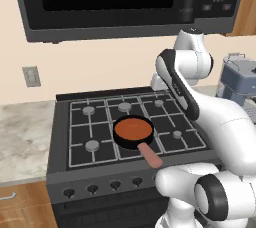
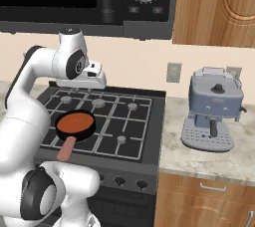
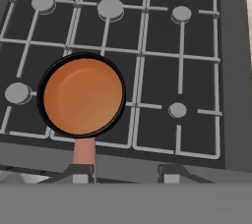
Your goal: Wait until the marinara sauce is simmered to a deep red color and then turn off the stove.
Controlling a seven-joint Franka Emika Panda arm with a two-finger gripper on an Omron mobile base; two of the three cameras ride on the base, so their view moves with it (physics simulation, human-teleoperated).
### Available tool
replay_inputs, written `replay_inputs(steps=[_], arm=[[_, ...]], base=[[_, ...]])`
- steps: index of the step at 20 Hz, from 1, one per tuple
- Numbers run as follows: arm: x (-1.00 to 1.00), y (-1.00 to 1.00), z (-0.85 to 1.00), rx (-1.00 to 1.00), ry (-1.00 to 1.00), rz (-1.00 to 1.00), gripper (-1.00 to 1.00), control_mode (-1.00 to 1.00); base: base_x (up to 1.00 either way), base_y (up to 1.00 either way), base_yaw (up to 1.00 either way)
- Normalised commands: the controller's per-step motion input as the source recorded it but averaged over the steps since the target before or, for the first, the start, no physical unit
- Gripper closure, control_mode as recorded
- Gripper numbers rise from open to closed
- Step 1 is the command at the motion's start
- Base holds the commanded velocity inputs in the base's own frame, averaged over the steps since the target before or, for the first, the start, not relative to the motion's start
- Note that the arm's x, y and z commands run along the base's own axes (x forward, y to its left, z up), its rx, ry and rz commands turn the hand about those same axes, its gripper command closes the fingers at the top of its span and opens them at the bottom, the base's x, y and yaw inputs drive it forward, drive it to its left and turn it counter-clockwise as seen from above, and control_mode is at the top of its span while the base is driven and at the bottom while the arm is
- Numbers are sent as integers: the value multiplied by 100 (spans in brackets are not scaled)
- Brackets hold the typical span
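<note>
Gripper (image 3: 125,173) open, empty, raised above stove (image 3: 231,70) front edge. Sauce (image 3: 82,95) orange-red, not deep red; pan handle (image 3: 84,152) points toward front-edge knobs (image 1: 115,185), below gripper.

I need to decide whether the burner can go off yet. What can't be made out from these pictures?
- Knobs: too small in the left base view to read their positions; the arm covers the right end of the row.
- Flame under the pan: hidden by the pan in the hand view.
- Marinara sauce: looks orange-red; whether it is simmering cannot be told.
- Gripper: tips barely rise above the bottom edge.
</note>
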Motion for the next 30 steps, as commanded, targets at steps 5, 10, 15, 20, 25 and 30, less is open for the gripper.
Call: replay_inputs(steps=[5,10,15,20,25,30], arm=[[0,0,0,0,0,0,-100,100],[0,0,0,0,0,0,-100,100],[0,0,0,0,0,0,-100,100],[0,0,0,0,0,0,-100,100],[0,0,0,0,0,0,-100,100],[0,0,0,0,0,0,-100,100]], base=[[0,0,0],[0,0,0],[0,0,0],[-33,-7,0],[-59,-28,0],[-19,-25,-4]])
